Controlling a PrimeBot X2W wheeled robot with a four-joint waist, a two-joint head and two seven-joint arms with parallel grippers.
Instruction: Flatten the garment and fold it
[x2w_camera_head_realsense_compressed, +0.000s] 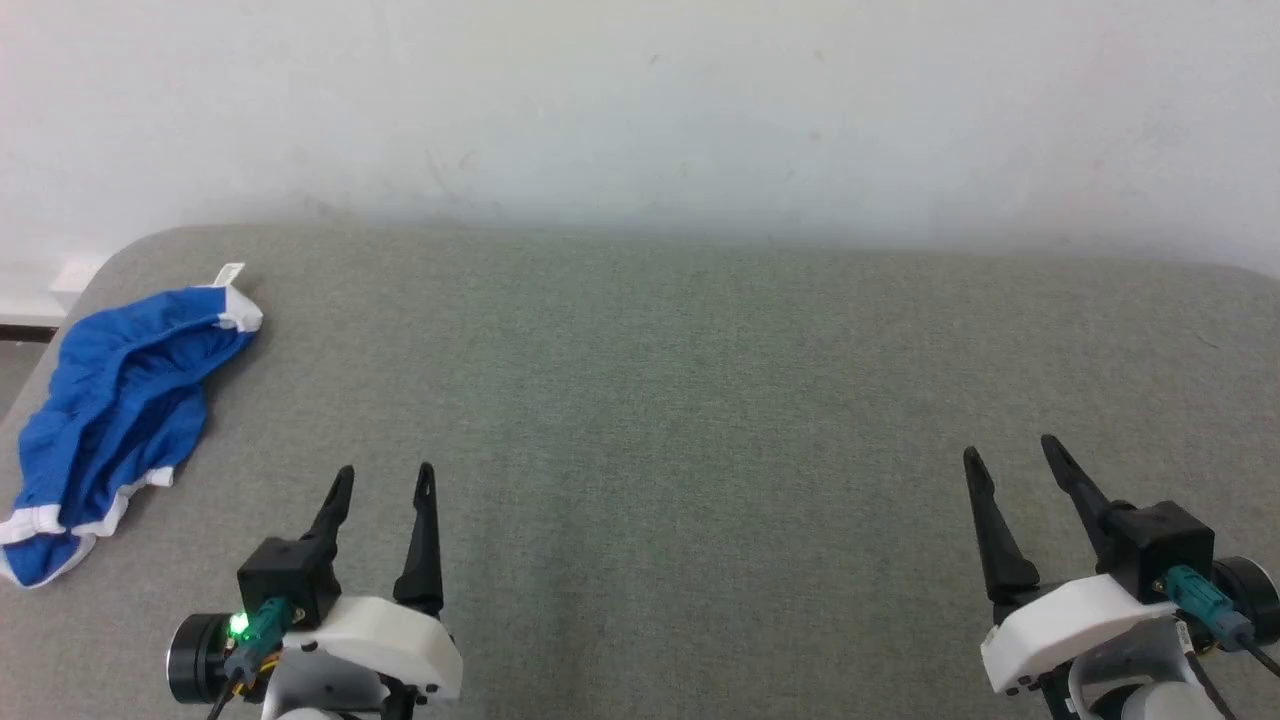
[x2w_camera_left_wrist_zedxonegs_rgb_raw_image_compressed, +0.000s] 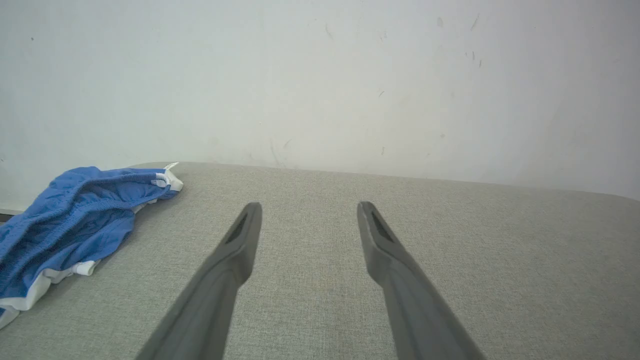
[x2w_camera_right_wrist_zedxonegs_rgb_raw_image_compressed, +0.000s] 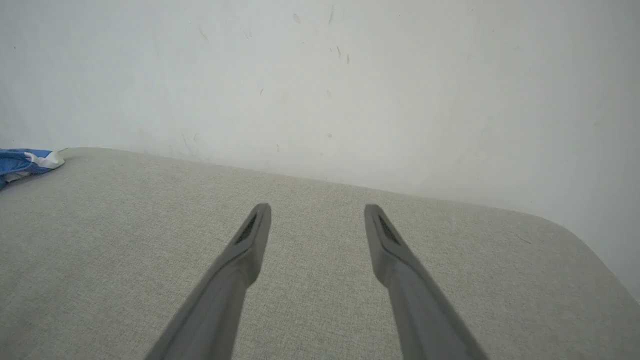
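Evidently flattening had not begun: the shorts (x2w_camera_head_realsense_compressed: 120, 400) lay crumpled, the left gripper (x2w_camera_head_realsense_compressed: 386, 470) near them, the right gripper (x2w_camera_head_realsense_compressed: 1009, 447) well apart, both released and empty. The next move probably called for reaching them.

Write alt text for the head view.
Crumpled blue shorts with white trim lie at the left edge of a grey fabric surface below a white wall. The robot's left fingers and right fingers point up from the lower corners, open, empty and apart from the shorts.
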